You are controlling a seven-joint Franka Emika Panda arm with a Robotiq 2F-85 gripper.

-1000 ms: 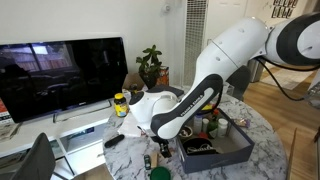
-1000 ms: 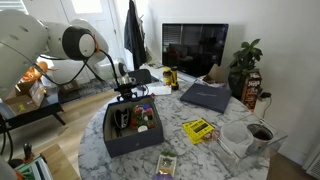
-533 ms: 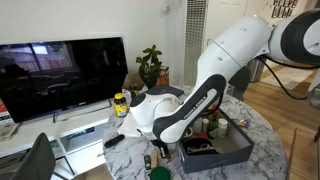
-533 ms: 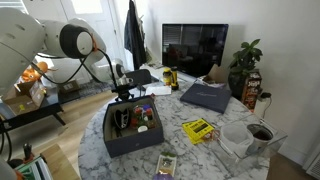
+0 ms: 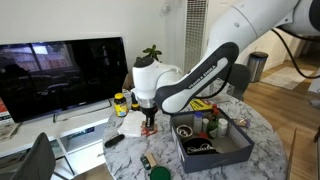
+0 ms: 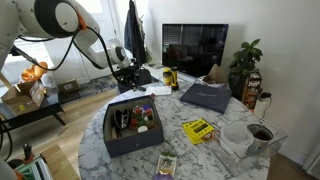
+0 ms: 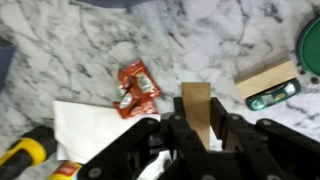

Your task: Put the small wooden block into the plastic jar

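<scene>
In the wrist view my gripper (image 7: 199,128) is shut on a small wooden block (image 7: 196,108), which stands upright between the black fingers above the marble table (image 7: 90,40). A second, longer wooden block (image 7: 265,78) lies on the table to the right, beside a green item. In both exterior views the gripper (image 5: 148,122) (image 6: 128,80) hangs over the table just outside the grey box (image 5: 215,152) (image 6: 135,143). A dark open-topped jar (image 5: 184,130) (image 6: 122,120) stands inside that box. A green round rim (image 7: 312,45) shows at the wrist view's right edge.
A red snack packet (image 7: 135,87) and a white sheet (image 7: 90,128) lie under the gripper, with a yellow object (image 7: 25,155) beside them. A yellow-lidded jar (image 5: 120,103), a TV (image 5: 62,72), a plant (image 5: 152,62), a yellow packet (image 6: 198,129) and a cup (image 6: 258,135) are also there.
The jaws have closed on the small wooden block. The arm has risen from its low pose over the table and lifted the block off the surface.
</scene>
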